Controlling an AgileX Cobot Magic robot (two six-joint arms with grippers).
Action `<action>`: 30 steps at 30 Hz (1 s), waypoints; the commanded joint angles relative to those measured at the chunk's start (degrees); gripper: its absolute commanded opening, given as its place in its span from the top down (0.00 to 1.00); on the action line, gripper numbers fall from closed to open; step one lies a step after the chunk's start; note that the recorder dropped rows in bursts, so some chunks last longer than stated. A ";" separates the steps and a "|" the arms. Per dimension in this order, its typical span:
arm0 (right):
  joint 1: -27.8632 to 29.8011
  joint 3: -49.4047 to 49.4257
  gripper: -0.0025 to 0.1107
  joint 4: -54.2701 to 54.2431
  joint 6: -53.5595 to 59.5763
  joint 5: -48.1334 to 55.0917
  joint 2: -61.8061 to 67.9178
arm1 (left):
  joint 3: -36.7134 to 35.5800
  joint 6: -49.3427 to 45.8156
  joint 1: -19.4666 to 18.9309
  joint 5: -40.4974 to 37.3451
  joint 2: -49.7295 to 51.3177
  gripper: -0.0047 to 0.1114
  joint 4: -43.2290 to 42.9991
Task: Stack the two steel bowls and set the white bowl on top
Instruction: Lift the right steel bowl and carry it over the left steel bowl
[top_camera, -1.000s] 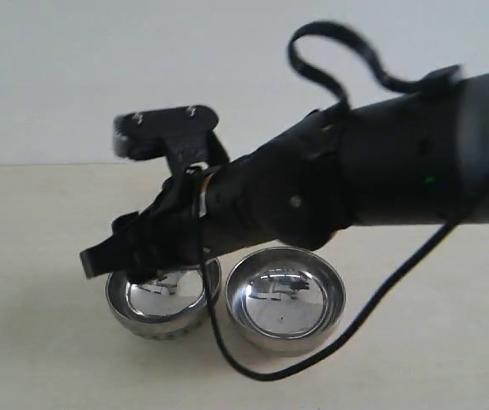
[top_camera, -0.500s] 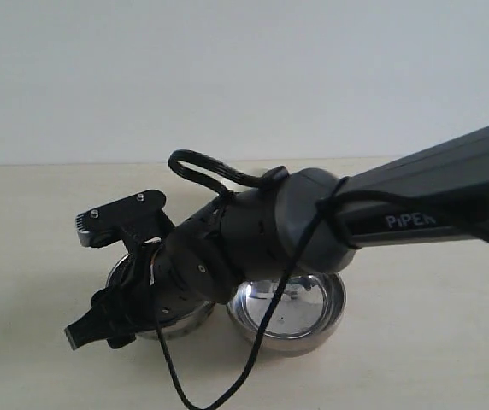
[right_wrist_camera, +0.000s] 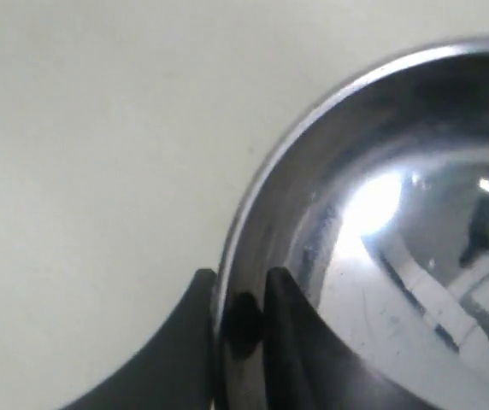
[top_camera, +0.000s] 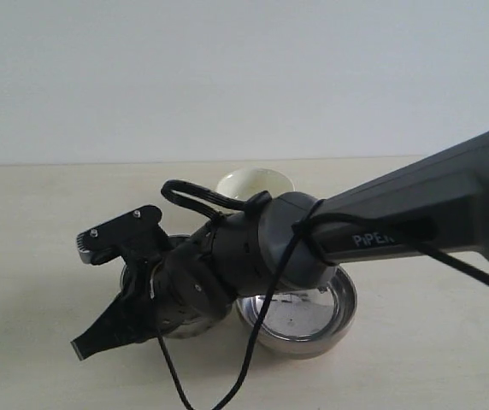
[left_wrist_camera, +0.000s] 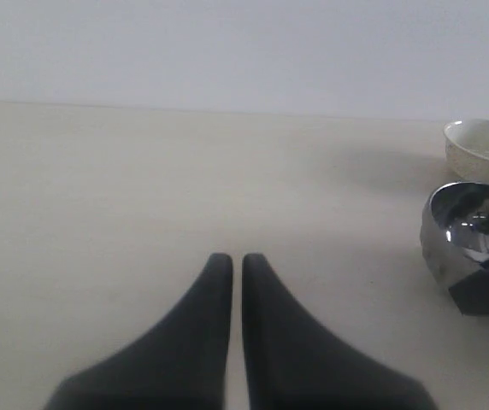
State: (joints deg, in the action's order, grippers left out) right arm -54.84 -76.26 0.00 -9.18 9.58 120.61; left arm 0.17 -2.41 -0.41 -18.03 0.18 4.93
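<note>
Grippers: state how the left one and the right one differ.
The left gripper is shut on nothing; the right gripper pinches the rim of a steel bowl, one finger inside and one outside. The left gripper hangs over the table and touches nothing; the right gripper is in contact with its load. Both have black, tapered fingers.

Even bright light; glare in steel bowl [right_wrist_camera: 373,201]; close-up blurred.

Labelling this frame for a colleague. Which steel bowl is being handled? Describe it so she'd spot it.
On the table, in front of the white bowl, it's the left steel bowl, half hidden by the arm. Unlike the right steel bowl beside it, its rim is pinched by the right end effector.
</note>
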 commanded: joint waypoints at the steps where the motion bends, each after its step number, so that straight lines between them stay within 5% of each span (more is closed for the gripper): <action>1: 0.03 0.16 0.98 -0.59 -0.45 -0.06 -0.15 | -0.17 0.27 0.29 0.43 -0.18 0.93 0.00; 18: -0.96 0.16 0.98 3.43 5.62 11.18 -16.92 | -0.17 0.27 0.29 0.43 -0.18 0.93 0.00; 27: -0.96 0.96 0.98 32.49 -19.23 29.63 -19.40 | -0.17 0.27 0.29 0.43 -0.18 0.93 0.00; 30: -0.15 2.65 0.98 34.64 -22.21 33.70 -19.40 | -0.17 0.27 0.29 0.43 -0.18 0.93 0.00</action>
State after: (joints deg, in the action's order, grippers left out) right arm -55.81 -74.74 30.62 -27.58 39.61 101.95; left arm 0.17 -2.41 -0.41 -18.03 0.18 4.93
